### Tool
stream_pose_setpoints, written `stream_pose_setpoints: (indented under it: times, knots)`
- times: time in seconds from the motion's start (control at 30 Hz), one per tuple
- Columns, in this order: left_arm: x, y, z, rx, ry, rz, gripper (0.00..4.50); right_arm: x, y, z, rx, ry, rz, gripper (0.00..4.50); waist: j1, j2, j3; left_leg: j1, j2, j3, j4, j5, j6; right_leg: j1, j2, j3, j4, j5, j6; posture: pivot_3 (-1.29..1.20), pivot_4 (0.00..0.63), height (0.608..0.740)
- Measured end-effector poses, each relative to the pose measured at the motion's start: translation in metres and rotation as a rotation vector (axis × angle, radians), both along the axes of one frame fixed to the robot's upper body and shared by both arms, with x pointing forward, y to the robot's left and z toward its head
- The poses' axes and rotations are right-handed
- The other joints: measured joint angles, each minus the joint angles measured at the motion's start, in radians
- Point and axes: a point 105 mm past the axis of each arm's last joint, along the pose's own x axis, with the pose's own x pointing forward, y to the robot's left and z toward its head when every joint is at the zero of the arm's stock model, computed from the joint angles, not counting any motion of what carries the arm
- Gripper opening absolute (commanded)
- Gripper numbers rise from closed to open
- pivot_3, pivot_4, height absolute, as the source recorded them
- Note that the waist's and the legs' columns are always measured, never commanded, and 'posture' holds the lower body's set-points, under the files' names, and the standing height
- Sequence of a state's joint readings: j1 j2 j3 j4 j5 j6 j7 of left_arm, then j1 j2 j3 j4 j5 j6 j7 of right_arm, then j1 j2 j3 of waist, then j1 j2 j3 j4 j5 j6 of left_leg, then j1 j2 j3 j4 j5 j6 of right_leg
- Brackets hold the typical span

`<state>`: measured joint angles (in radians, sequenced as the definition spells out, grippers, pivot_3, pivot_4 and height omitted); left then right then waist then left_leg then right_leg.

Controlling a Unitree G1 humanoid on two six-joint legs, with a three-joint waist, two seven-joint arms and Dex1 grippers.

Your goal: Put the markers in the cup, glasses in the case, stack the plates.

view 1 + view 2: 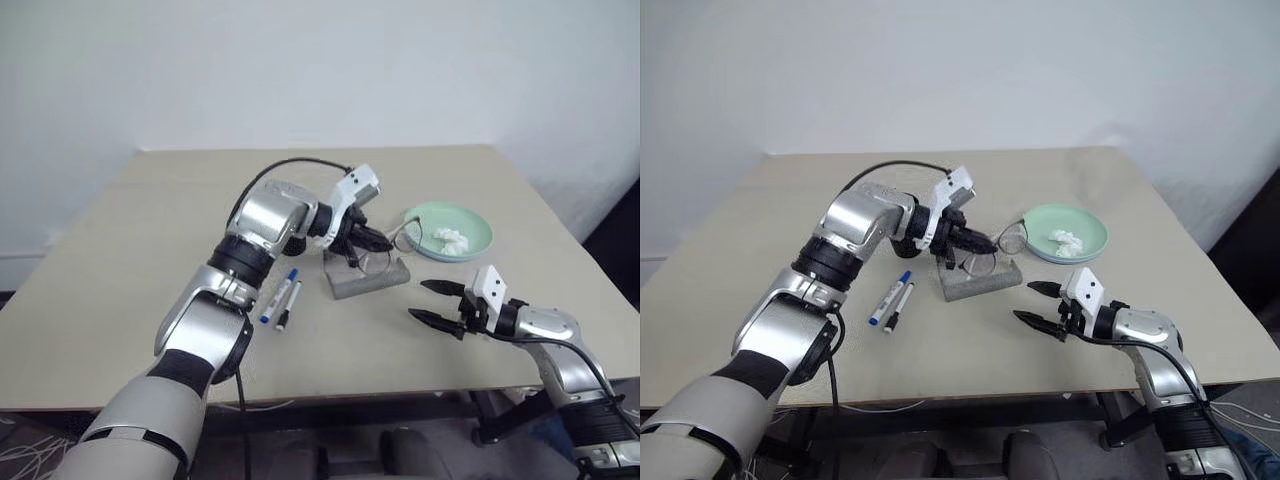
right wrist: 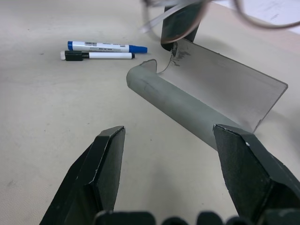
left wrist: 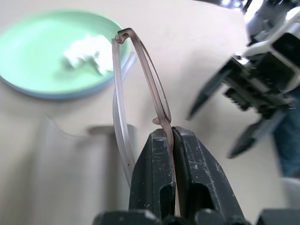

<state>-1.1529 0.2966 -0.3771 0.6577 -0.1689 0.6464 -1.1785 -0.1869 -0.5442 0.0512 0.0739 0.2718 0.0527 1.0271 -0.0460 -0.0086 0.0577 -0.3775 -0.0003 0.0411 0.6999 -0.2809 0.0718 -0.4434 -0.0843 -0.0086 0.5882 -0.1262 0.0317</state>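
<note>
My left gripper [image 1: 386, 243] is shut on the rim of the glasses [image 3: 118, 93], thin pale brownish plastic frames that hang tilted just above the open grey case [image 1: 365, 283]. Their lenses show at the case's raised lid [image 2: 225, 79]. Two markers [image 1: 281, 298], one blue-capped and one black-capped, lie side by side on the table left of the case. The mint green plate [image 1: 478, 232] sits behind and right of the case, with a light blue rim [image 3: 61, 96] under it. My right gripper [image 1: 420, 300] stands open, low over the table right of the case. The cup is partly hidden behind my left arm.
A crumpled white tissue [image 1: 449, 240] lies in the green plate. The beige table [image 1: 150, 220] has bare room on its left half and behind the case. Its front edge runs close under my right arm. A black cable loops over my left forearm.
</note>
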Motion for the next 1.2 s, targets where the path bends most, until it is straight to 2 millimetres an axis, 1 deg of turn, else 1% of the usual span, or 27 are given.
stream_pose_setpoints:
  times: [0.07, 0.17, 0.3, 0.4, 0.5, 0.63, 0.73, 0.93, 1.2]
  knots:
    - [0.011, 0.007, -0.007, 0.061, -0.058, 0.019, 0.02, 0.000, 0.000, -0.001, 0.000, 0.001, 0.001, 3.26, 0.001, 0.000, 0.000, 0.000, 0.000, 0.000, 0.000, 0.000, 0.000, 0.000, 0.000, 0.000, 0.000, 0.000, 0.000, 0.00, 0.000, 0.733]
    - [0.020, 0.014, -0.022, 0.139, -0.102, 0.027, 0.02, 0.000, 0.000, -0.001, 0.000, 0.002, 0.000, 3.26, 0.002, 0.000, 0.000, 0.000, 0.000, 0.000, 0.000, 0.000, 0.000, 0.000, 0.000, 0.000, -0.001, 0.000, 0.000, 0.00, 0.000, 0.733]
    - [0.021, 0.016, -0.048, 0.213, -0.118, -0.009, 0.02, 0.001, 0.000, -0.001, -0.001, -0.001, 0.002, 3.26, 0.002, -0.002, 0.001, -0.002, -0.001, 0.000, 0.000, 0.000, 0.001, 0.000, -0.001, 0.000, -0.001, 0.000, 0.000, 0.00, 0.000, 0.733]
    - [0.018, 0.014, -0.058, 0.230, -0.125, -0.044, 0.02, 0.001, 0.000, -0.001, -0.001, -0.002, 0.002, 3.26, 0.003, -0.002, 0.001, -0.002, -0.001, 0.000, 0.000, -0.001, 0.001, 0.000, -0.001, 0.000, -0.001, 0.000, 0.000, 0.00, 0.000, 0.733]
    - [0.017, 0.009, -0.063, 0.246, -0.147, -0.073, 0.02, 0.003, -0.001, -0.002, -0.014, -0.005, -0.015, 3.26, 0.003, -0.002, 0.001, -0.002, -0.001, 0.000, 0.000, -0.001, 0.001, 0.000, -0.001, 0.000, -0.001, 0.000, 0.000, 0.00, 0.000, 0.733]
    - [0.022, 0.011, -0.068, 0.283, -0.190, -0.058, 0.02, 0.007, -0.008, -0.010, -0.071, -0.001, -0.069, 3.26, 0.002, -0.002, 0.001, -0.002, -0.001, 0.000, 0.000, -0.001, 0.001, 0.000, -0.001, 0.000, -0.001, 0.000, 0.001, 0.00, 0.000, 0.733]
    - [0.021, 0.010, -0.072, 0.289, -0.190, -0.057, 0.02, 0.010, -0.014, -0.015, -0.098, 0.004, -0.103, 3.26, 0.002, -0.003, 0.001, -0.002, -0.001, 0.000, 0.001, -0.001, 0.001, 0.000, -0.001, 0.000, -0.001, 0.000, 0.001, 0.00, 0.000, 0.733]
    - [0.019, 0.009, -0.078, 0.306, -0.183, -0.071, 0.02, 0.013, -0.016, -0.016, -0.116, -0.005, -0.134, 3.26, 0.002, -0.003, 0.001, -0.002, -0.001, 0.000, 0.001, -0.001, 0.001, 0.000, -0.001, 0.000, -0.001, 0.000, 0.001, 0.00, 0.000, 0.733]
    - [0.017, 0.008, -0.080, 0.333, -0.188, -0.099, 0.02, 0.013, -0.017, -0.016, -0.116, -0.010, -0.143, 3.26, 0.002, -0.003, 0.001, -0.001, -0.001, 0.000, 0.001, -0.001, 0.001, 0.000, -0.001, 0.000, -0.001, 0.000, 0.001, 0.00, 0.000, 0.733]
